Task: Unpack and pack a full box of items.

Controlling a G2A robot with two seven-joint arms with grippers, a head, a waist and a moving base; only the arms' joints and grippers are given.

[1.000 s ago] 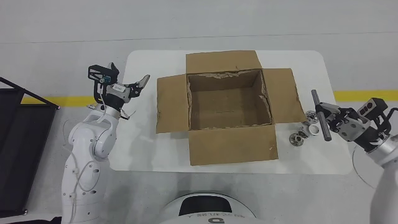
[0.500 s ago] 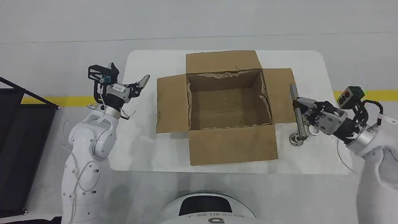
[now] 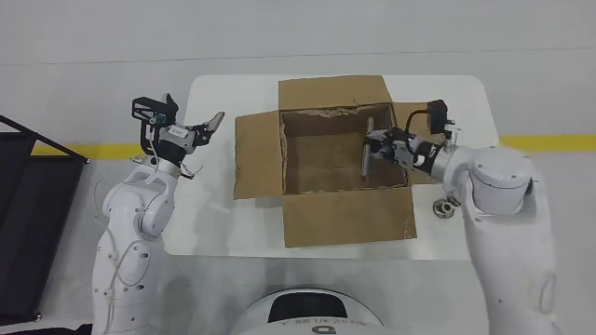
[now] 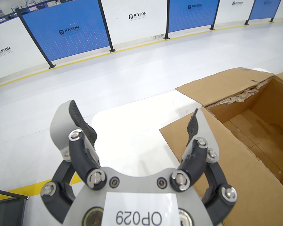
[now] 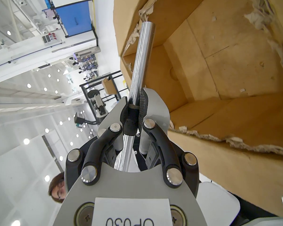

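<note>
— White surface, nearest edge first: what does it carry?
— One cardboard box, open, with all four flaps folded outward. One round metal fitting lies on the surface just beside the box's near right corner. Whether more lie under the right arm cannot be told.
— Position of the steel rod?
— One rod, clamped in the right hand, whose fingers are closed on it partway along its length. It hangs over the right part of the box opening, with cardboard floor showing beneath it. Its height above that floor cannot be judged.
— Long axis?
— It runs near to far, roughly parallel to the box's right wall and apart from it.
— Governing relation for the next move?
— By judgement, the packing step is in hand. The box bottom lies directly below the rod, so the move calls for a descent, then release. With the axis along the wall, the rod should lie flat without bridging a corner. Watch the box's torn edges on the way down.
— State of the left hand?
— Its fingers are spread wide and hold nothing. It is raised outside the left flap, well apart from the rod. The right arm is the nearer one by far.
— Beyond the surface?
— One grey floor, two yellow lines, and blue and white fence panels.
</note>
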